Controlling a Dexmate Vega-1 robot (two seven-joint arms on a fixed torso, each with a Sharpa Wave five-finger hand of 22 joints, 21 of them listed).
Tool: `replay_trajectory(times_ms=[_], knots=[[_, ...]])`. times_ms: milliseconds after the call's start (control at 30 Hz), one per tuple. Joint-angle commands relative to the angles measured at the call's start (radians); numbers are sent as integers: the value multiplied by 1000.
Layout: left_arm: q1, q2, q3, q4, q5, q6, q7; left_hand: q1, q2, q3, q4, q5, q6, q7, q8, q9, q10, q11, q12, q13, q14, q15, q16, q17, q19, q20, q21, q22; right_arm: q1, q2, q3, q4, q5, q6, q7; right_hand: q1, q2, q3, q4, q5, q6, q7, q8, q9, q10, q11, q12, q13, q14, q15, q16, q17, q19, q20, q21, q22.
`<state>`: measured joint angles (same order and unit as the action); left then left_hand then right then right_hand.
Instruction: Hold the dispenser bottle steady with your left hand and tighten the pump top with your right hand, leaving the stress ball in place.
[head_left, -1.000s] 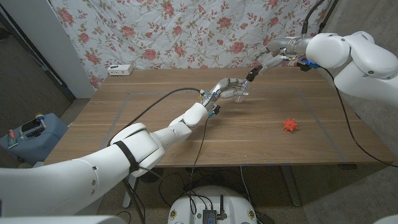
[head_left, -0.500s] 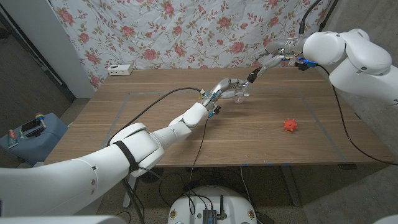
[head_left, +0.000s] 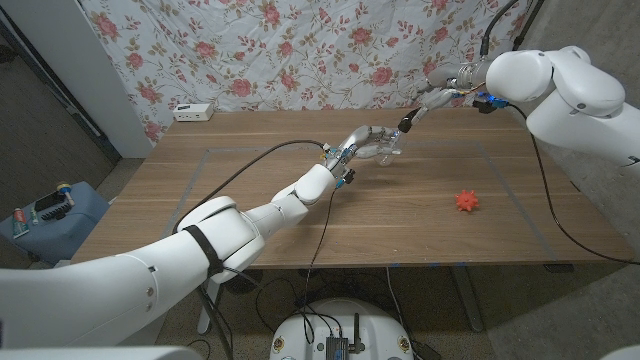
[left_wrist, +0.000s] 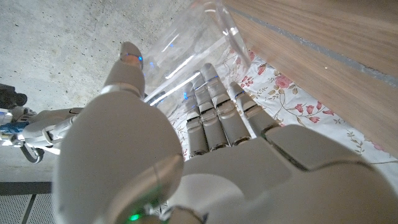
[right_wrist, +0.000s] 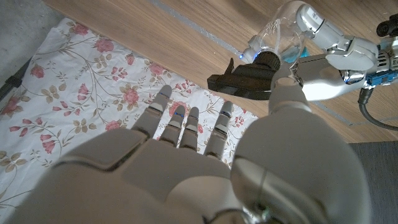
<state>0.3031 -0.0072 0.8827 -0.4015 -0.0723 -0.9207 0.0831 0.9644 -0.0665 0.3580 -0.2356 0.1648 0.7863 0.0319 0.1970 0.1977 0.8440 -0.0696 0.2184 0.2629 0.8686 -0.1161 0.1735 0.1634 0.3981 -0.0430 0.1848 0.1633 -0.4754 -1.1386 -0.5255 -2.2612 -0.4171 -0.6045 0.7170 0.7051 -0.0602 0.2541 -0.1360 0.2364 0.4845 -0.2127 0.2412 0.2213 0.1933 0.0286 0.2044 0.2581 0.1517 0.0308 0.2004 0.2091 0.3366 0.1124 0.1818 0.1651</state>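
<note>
Head view: left hand (head_left: 366, 140) wraps the clear bottle (head_left: 385, 150) at mid-table, hiding most of it. Right hand (head_left: 428, 97) meets the black pump (right_wrist: 249, 78) (whether it grasps, I cannot tell). Ball (head_left: 465, 201) sits well apart.

We see a clear glossy plastic dispenser bottle (right_wrist: 281, 34) with a matt black pump top (right_wrist: 244, 79), smooth white-shelled hands, a matt wood-grain table (head_left: 250, 215), and a spiky orange stress ball (head_left: 466, 201).
</note>
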Motion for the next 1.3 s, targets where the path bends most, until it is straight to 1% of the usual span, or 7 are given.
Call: replay_trajectory(times_ms=[33, 333, 667, 900, 1000, 1100, 1300], knots=[[-8, -6, 6, 9, -10, 21, -4, -69, 81, 91, 86, 8, 125, -53, 5, 4, 15, -6, 5, 5, 8, -57, 4, 0, 7, -99, 2, 3, -12, 1, -1, 17, 25, -3, -42, 3, 3, 1, 1, -1, 17, 0, 8, 2, 13, -3, 11, 4, 13, -1, 12, 3, 9, -8, 12, 6], [-11, -7, 11, 11, -13, 26, -2, -70, 81, 92, 86, 8, 125, -53, 5, 4, 15, -5, 4, 5, 8, -57, 4, 0, 6, -99, 1, 3, -28, 1, 2, 21, 33, -6, -87, 7, 7, 6, -1, 1, 65, -3, 28, 4, 37, -2, 20, 5, 32, -5, 20, 3, 21, -11, 14, 6], [-13, -9, 14, 12, -16, 28, -2, -69, 81, 93, 85, 8, 124, -54, 4, 4, 16, -9, 5, 6, 7, -58, 3, 0, 6, -99, 2, 3, -42, 12, 0, 24, 43, -20, -132, 1, 15, 6, 2, 1, 126, 8, 55, 5, 64, 2, 27, 5, 53, -13, 28, 5, 40, -15, 18, 5], [-12, -8, 16, 10, -15, 23, -1, -70, 81, 93, 86, 8, 124, -54, 4, 4, 15, -6, 4, 6, 8, -55, 4, 0, 6, -99, 2, 3, -44, 16, -5, 26, 49, -31, -150, 0, 19, 5, 3, 0, 157, 12, 68, 6, 79, 1, 31, 4, 62, -19, 31, 5, 45, -18, 18, 5], [-12, -7, 17, 9, -13, 19, 1, -70, 82, 94, 85, 8, 125, -54, 4, 4, 14, -6, 4, 6, 8, -56, 4, 0, 6, -99, 2, 3, -45, 16, -5, 22, 51, -40, -157, -4, 22, 4, 5, -2, 179, 18, 77, 6, 89, 6, 34, 4, 71, -18, 35, 5, 48, -19, 17, 5], [-11, -6, 16, 9, -13, 17, 0, -70, 81, 94, 85, 8, 126, -53, 5, 4, 17, -7, 5, 6, 8, -55, 4, 0, 6, -99, 2, 3, -45, 17, -9, 19, 49, -51, -163, -5, 22, 2, 4, -3, 199, 25, 86, 6, 99, 9, 36, 3, 83, -8, 38, 5, 54, -19, 18, 5], [-11, -6, 16, 8, -11, 14, 0, -70, 82, 95, 85, 8, 126, -54, 5, 4, 15, -5, 4, 6, 8, -56, 4, 0, 6, -98, 1, 3, -45, 20, -18, 10, 41, -79, -176, -7, 24, 1, 5, -5, 225, 39, 97, 7, 114, 8, 39, 2, 92, -10, 41, 4, 64, -20, 20, 5]])
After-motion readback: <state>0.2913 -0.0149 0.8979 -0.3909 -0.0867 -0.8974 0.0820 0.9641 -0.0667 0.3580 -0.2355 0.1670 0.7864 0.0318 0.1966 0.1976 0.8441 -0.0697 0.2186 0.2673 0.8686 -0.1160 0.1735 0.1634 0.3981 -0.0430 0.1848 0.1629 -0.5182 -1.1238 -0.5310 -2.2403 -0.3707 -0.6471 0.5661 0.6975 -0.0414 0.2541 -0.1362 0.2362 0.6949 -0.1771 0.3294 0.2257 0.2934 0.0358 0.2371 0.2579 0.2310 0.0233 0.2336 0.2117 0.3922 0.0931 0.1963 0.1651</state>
